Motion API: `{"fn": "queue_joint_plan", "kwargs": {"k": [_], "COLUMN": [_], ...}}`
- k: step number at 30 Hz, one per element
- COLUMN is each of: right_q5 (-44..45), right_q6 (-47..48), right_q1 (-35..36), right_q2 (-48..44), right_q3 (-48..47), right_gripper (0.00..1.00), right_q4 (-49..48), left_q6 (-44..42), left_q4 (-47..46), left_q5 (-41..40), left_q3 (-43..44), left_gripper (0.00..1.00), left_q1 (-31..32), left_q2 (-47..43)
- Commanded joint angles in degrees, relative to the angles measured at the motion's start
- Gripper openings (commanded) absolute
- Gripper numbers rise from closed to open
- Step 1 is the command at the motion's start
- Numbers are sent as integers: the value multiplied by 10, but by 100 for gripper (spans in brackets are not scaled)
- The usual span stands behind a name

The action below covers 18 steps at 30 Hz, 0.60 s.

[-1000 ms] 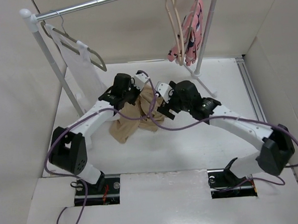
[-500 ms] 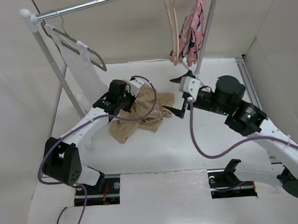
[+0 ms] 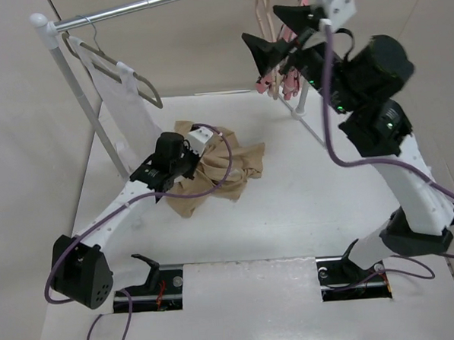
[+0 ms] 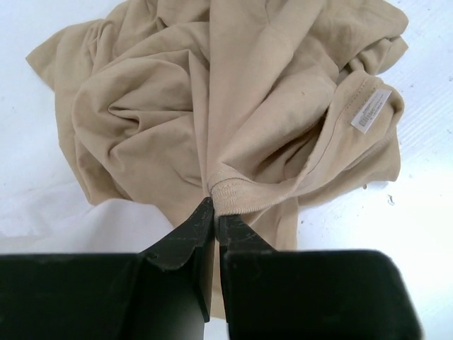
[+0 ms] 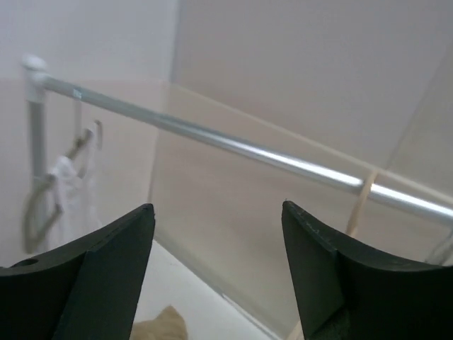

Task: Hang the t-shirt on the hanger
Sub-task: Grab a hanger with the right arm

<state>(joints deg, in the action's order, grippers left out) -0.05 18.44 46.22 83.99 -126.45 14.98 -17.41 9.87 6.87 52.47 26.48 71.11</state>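
Fabric of the t-shirt (image 3: 225, 164) lies crumpled on the table (image 3: 312, 203), left of centre. Its ribbed edge is pinched between the pressed-together tips of the left gripper (image 4: 214, 210) at its near-left side. Far right, the right gripper (image 3: 277, 34) hangs high by the rail (image 5: 233, 145), jaws wide and empty, with the hanger (image 3: 262, 12) just beside it.
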Motion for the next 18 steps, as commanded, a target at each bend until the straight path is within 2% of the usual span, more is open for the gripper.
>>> {"fn": "queue_joint_plan", "kwargs": {"k": [1,3,4,5,7,10,18], "right_q5": [154,223,243,255,273,295,272], "right_q6": [-32,-32,-32,-32,-27,-27,-27], "right_q1": [4,4,4,4,-2,-2,-7], "right_q2": [52,59,59,69,85,111,110], "right_q3": [-8,8,15,15,0,-24,-11], "right_gripper": [77,68,63,55,49,45,44], "right_q4": [33,2,-29,-36,-30,-15,18], "left_q6": [4,4,4,4,4,4,-2], "left_q4": [-23,-37,-37,-46,-53,-58,-64], "left_q5": [9,9,9,16,22,22,22], "left_q3": [-23,-32,-32,-39,-44,-49,-54], "left_gripper": [0,0,0,0,0,0,0], "left_q1": [-2,-2,-2,-2,-2,-2,-2], "left_q2": [-40,-48,-54,-54,-60,-60,-71]}}
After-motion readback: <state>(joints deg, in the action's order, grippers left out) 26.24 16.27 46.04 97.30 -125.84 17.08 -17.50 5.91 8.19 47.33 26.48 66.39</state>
